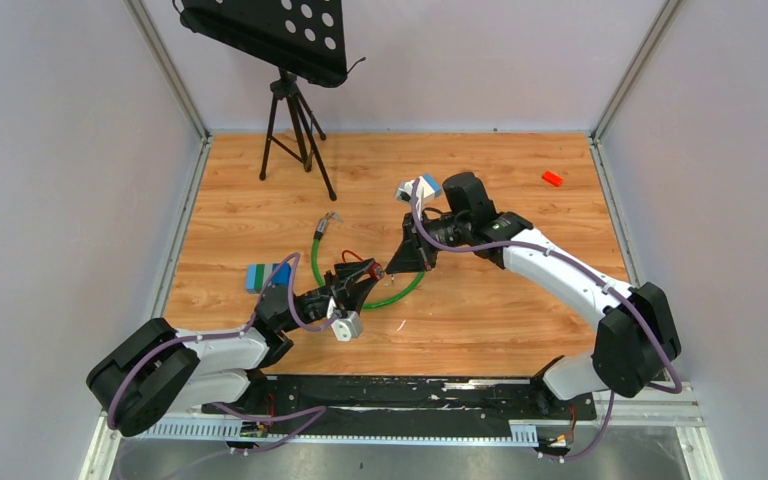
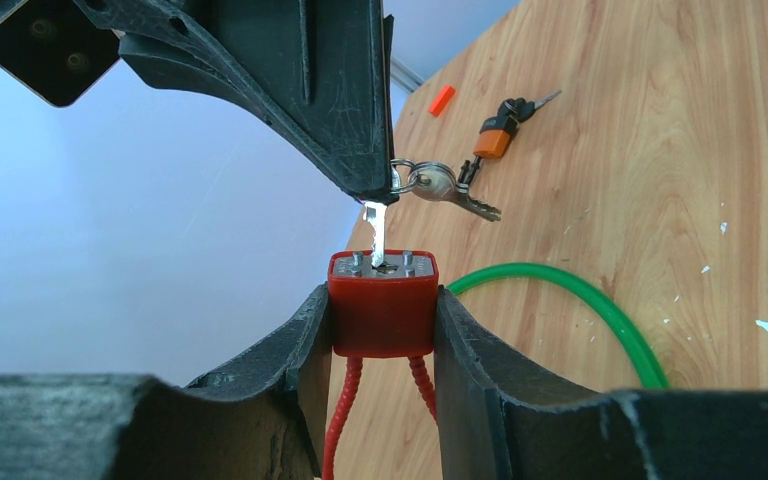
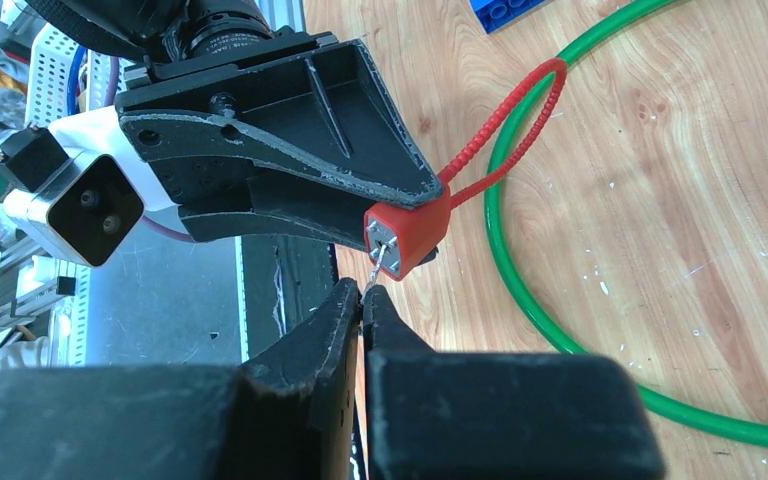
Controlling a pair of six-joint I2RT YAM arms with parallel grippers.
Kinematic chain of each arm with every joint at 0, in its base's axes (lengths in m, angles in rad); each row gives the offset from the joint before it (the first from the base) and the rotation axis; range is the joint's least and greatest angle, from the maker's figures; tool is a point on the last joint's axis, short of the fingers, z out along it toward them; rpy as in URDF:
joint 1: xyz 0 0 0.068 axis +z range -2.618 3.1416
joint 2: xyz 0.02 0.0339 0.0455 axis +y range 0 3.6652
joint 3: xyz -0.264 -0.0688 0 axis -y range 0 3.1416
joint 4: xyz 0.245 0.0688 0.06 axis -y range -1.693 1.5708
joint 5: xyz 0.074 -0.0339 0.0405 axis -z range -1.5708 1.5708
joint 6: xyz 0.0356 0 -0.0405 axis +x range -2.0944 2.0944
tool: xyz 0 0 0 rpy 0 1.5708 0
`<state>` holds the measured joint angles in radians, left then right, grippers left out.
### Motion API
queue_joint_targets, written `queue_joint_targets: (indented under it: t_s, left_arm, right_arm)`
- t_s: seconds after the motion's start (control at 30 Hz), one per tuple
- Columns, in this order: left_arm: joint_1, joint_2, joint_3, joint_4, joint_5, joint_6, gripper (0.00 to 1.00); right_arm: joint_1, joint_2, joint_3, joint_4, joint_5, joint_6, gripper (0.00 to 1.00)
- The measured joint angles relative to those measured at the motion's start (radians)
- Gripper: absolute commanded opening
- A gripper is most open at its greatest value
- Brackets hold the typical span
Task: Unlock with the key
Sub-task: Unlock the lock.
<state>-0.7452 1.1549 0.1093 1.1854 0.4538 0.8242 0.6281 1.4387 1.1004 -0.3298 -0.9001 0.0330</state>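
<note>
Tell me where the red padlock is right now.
The red padlock is clamped in the left gripper, centre of the left wrist view, with the key held by the right gripper meeting its top face; the green cable lies beside it.

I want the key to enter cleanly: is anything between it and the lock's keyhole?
Nothing visible. The key, pinched in the right gripper, has its tip at the keyhole of the red padlock in the left gripper.

Left claw [image 1: 358, 284] and right claw [image 1: 392, 268] meet over a green cable loop [image 1: 317, 265] on the counter [image 1: 480, 320], a red lock [image 1: 357, 270] between them.
</note>
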Motion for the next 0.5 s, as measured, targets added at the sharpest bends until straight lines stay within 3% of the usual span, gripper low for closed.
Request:
queue_joint_targets:
  t_s: [0.5]
  left_arm:
    - [-0.001,0.000,0.000,0.000,-0.012,0.001,0.00]
  right_arm:
    - [0.000,0.014,-0.008,0.021,-0.008,0.019,0.00]
